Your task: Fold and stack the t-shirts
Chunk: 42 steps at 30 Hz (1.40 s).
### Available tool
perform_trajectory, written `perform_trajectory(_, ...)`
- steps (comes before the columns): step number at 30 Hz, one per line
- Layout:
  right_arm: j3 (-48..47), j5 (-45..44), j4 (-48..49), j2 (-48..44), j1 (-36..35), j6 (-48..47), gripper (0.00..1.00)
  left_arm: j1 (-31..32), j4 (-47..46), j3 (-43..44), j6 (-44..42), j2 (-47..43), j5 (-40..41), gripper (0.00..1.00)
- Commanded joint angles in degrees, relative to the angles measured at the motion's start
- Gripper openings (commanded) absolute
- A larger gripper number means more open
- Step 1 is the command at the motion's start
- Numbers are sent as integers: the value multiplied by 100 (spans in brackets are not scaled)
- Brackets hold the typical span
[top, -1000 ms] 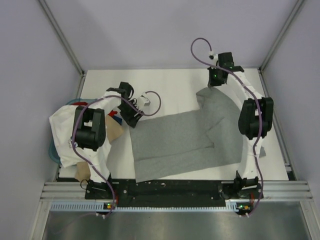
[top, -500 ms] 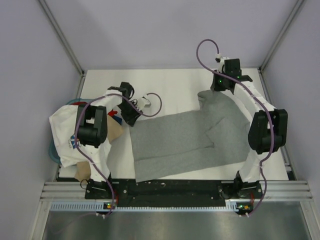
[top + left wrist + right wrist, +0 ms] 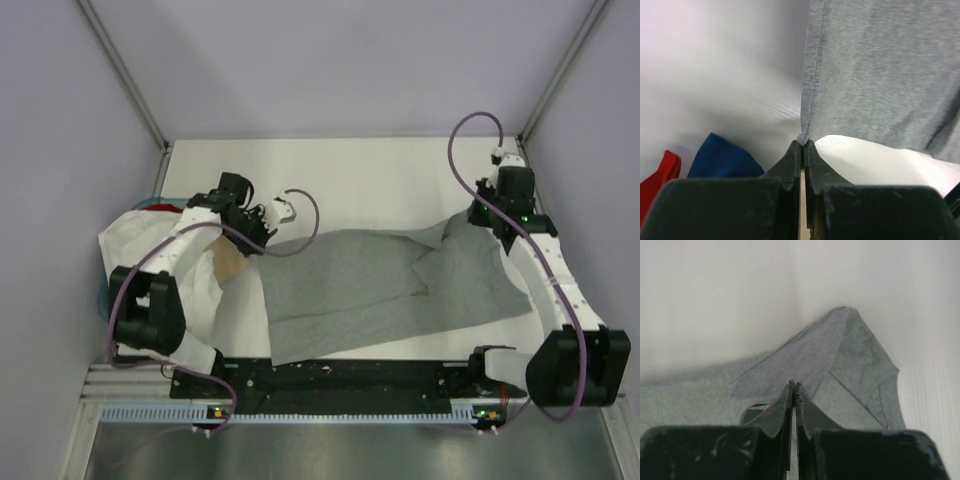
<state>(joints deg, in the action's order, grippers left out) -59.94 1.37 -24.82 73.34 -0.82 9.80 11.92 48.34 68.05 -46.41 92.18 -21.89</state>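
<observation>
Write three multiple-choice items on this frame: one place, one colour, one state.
1. Where is the white shirt?
A. left edge of the table
B. far right corner
C. table centre

2. What colour is the spread-out shirt?
A. red
B. grey
C. tan

3. The left gripper is:
A. wide open
B. shut on the spread-out shirt's edge
C. shut on nothing

1 A: it bunches at the table's left side.
2 B: heather grey in every view.
3 B: the left wrist view shows the tips pinching its hem.
</observation>
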Motion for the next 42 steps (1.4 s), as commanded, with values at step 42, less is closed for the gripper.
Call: perform_trajectory(42,3647,-2404,433,-2984,1260,2104,0,1242,405,-1998,-667,-1018,80,0)
